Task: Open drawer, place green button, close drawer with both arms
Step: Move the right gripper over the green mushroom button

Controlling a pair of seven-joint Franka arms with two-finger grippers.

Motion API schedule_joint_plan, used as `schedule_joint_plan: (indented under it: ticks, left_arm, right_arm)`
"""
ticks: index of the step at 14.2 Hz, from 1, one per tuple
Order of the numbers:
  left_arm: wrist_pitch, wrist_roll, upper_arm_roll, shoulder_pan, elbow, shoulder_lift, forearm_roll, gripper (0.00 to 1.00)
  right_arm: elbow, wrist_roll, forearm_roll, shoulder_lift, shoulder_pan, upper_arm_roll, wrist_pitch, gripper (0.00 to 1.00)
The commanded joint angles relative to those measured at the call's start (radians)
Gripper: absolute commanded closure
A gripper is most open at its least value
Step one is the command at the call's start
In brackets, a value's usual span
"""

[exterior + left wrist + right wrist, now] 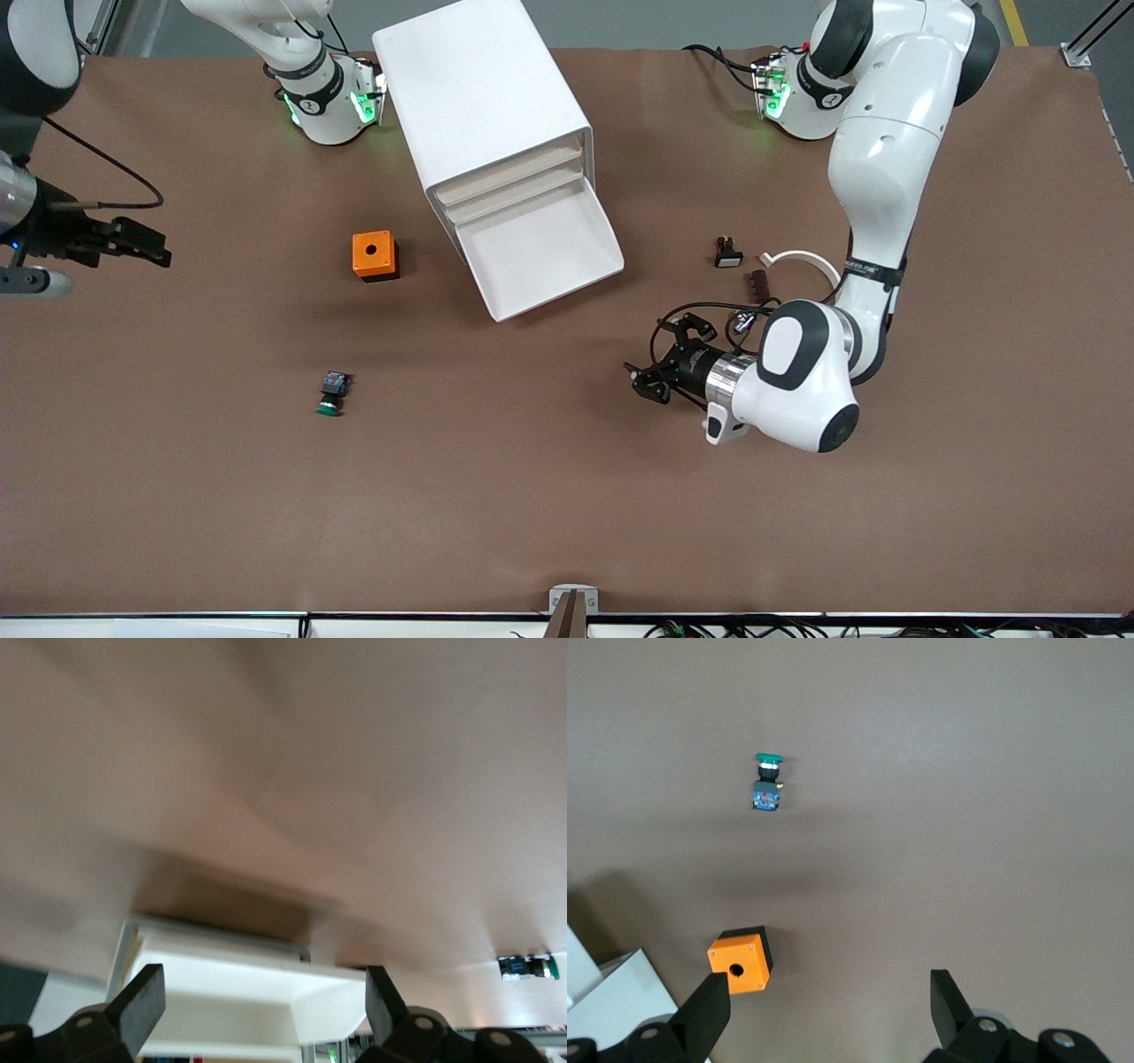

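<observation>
Note the button [332, 394] lying lower left in the frame, unheld. The drawer [540, 251] stands pulled out, ready. Left gripper [651, 372] and right gripper [133, 241] both gape wide, empty.

White drawer [545, 248], green-capped button [330, 396], orange box [375, 255], brown table [532, 496].

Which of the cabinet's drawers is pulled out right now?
The lowest white plastic tray drawer in the white cabinet; it juts out over the table, while those above sit in.
</observation>
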Motion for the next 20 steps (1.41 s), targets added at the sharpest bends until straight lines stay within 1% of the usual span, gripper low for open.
schedule_joint_plan:
  ticks: [1, 3, 7, 9, 11, 15, 18, 20]
  left_arm:
    - [0.06, 0.055, 0.01, -0.011, -0.023, -0.07, 0.119, 0.01]
    - [0.128, 0.057, 0.003, -0.009, -0.025, -0.088, 0.205, 0.01]
    - [0.235, 0.057, 0.001, -0.022, -0.029, -0.112, 0.339, 0.01]
    - [0.239, 0.057, 0.003, -0.017, -0.029, -0.122, 0.368, 0.01]
    - [0.239, 0.057, 0.001, -0.011, -0.037, -0.151, 0.409, 0.01]
    - [0.239, 0.049, 0.007, -0.011, -0.039, -0.164, 0.43, 0.01]
    - [0.239, 0.046, 0.007, -0.008, -0.043, -0.176, 0.443, 0.01]
    - [0.239, 0.043, 0.007, -0.019, -0.045, -0.171, 0.465, 0.01]
  right_arm:
    - [0.047, -0.005, -0.005, 0.073, -0.001, 0.008, 0.004, 0.0]
    - [0.038, 0.0, 0.005, 0.107, 0.002, 0.011, 0.059, 0.0]
    - [-0.038, 0.033, 0.018, 0.139, 0.033, 0.012, 0.211, 0.0]
    - [-0.092, 0.04, 0.023, 0.14, 0.042, 0.012, 0.299, 0.0]
    - [-0.126, 0.114, 0.022, 0.157, 0.065, 0.012, 0.354, 0.0]
    - [-0.198, 0.239, 0.022, 0.186, 0.113, 0.012, 0.469, 0.0]
    - [-0.299, 0.269, 0.022, 0.19, 0.127, 0.012, 0.613, 0.0]
    - [-0.333, 0.332, 0.022, 0.22, 0.151, 0.011, 0.673, 0.0]
